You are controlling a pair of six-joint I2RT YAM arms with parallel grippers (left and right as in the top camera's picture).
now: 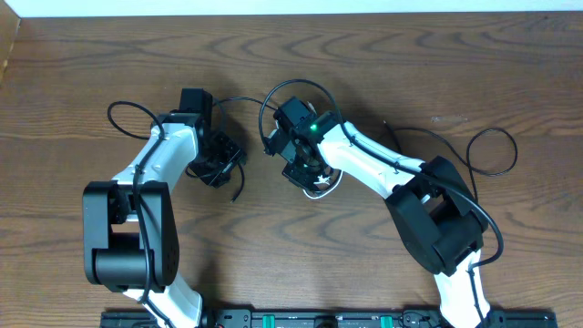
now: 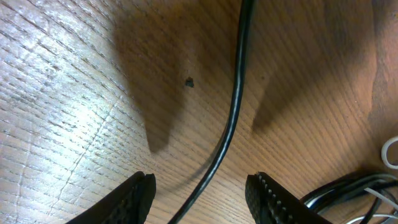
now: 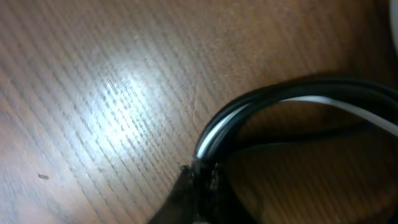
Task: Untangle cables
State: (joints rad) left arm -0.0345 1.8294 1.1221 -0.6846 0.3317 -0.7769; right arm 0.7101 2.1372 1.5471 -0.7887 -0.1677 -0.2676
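- The black cable (image 2: 233, 118) lies on the table (image 2: 74, 93) and passes loose between the jaws of the left gripper (image 2: 199, 186), which stand wide apart.
- The white cable (image 3: 211, 137) runs alongside black strands in a bundle (image 3: 292, 93) near the middle of the table.
- The right gripper (image 3: 202, 179) has its jaws closed on that bundle at a bend.
- Step in hand, as I judge it: one side pins the bundle while the other lines up on a free black strand.
- The next move likely calls for the left jaws to close on the strand. The grippers would then draw apart slowly, minding that the white cable does not drag along.
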